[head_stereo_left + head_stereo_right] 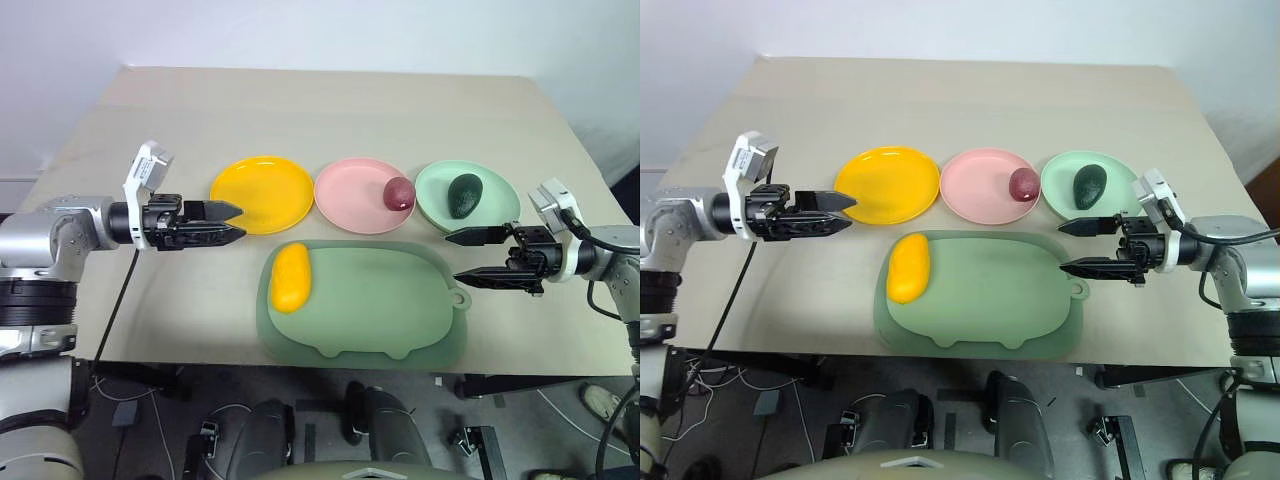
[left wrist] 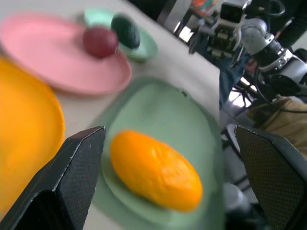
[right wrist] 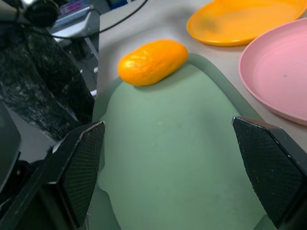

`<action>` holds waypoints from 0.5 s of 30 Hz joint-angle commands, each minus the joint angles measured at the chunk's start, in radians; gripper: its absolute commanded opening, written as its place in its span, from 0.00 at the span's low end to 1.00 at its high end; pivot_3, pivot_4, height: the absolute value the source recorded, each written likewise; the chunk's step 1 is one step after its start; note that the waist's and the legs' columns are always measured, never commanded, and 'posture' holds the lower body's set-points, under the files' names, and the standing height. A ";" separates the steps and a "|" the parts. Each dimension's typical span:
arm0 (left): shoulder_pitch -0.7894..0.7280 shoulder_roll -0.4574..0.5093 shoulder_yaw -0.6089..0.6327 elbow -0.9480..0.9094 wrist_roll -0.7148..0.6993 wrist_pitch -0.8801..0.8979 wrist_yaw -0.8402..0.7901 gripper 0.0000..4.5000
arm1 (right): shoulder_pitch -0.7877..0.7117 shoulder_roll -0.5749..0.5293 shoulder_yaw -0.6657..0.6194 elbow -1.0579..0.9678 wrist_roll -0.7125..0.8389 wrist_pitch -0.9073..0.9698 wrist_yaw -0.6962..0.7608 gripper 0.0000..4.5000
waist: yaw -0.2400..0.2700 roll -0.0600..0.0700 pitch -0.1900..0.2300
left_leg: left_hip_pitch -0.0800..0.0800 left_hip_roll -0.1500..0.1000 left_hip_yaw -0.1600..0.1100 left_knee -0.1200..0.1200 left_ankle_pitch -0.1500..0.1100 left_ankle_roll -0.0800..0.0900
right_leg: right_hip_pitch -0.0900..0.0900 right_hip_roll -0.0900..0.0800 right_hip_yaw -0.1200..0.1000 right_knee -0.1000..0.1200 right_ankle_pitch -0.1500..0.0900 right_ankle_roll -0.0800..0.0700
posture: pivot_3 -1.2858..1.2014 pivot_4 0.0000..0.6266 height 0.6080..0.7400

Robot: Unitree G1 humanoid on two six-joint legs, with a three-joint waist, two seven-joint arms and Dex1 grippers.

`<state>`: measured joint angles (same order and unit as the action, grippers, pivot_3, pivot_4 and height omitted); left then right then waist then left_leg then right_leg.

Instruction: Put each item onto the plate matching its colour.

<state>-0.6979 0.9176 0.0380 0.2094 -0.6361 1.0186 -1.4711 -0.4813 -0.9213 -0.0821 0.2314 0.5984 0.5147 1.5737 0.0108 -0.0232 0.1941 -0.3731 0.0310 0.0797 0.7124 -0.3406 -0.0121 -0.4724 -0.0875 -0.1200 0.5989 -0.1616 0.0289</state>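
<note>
The mango (image 1: 290, 277) lies on the left end of the green pig-shaped mat (image 1: 380, 300), nearest the robot. Both the left gripper (image 1: 232, 222) and the right gripper (image 1: 458, 256) hover spread and empty at the mat's sides. Farther back, the purple-red fruit (image 1: 398, 192) sits on the pink plate (image 1: 350, 200), the avocado (image 1: 464, 194) on the green plate (image 1: 435, 185), and the yellow plate (image 1: 262, 193) holds nothing.

In the left wrist view the yellow plate (image 2: 26, 139) is cut off by the picture's edge and blurred; the pink plate (image 3: 280, 76) is cropped in the right wrist view.
</note>
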 commanded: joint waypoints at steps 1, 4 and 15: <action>-0.011 0.089 -0.035 -0.099 -0.053 0.169 -0.006 1.00 | -0.006 0.008 0.000 -0.020 -0.007 -0.008 0.002 0.99 | 0.000 0.000 0.000 | 0.000 0.000 0.000 0.000 0.000 0.000 | 0.000 0.000 0.000 0.000 0.000 0.000 | 0.52 0.24 1.00; -0.063 0.078 -0.013 -0.106 -0.113 0.360 0.071 1.00 | -0.008 0.023 0.003 -0.014 -0.014 -0.010 -0.010 0.99 | 0.005 0.000 0.000 | 0.000 0.000 -0.001 0.001 0.000 0.001 | 0.001 0.000 0.000 0.001 0.000 0.000 | 0.52 0.24 1.00; -0.118 -0.027 -0.026 -0.196 -0.327 0.596 0.589 1.00 | -0.043 0.050 0.012 0.007 -0.030 0.011 -0.029 0.99 | -0.001 0.000 0.000 | 0.001 0.000 -0.002 0.003 -0.001 0.001 | 0.003 0.000 0.000 0.002 0.000 0.000 | 0.52 0.24 1.00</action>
<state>-0.7819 0.8523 0.0211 0.0322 -0.8858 1.6063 -0.9383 -0.4993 -0.8696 -0.0545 0.2408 0.5629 0.5192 1.5478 0.0096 -0.0231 0.1942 -0.3714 0.0312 0.0779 0.7157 -0.3411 -0.0112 -0.4699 -0.0878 -0.1194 0.6009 -0.1615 0.0290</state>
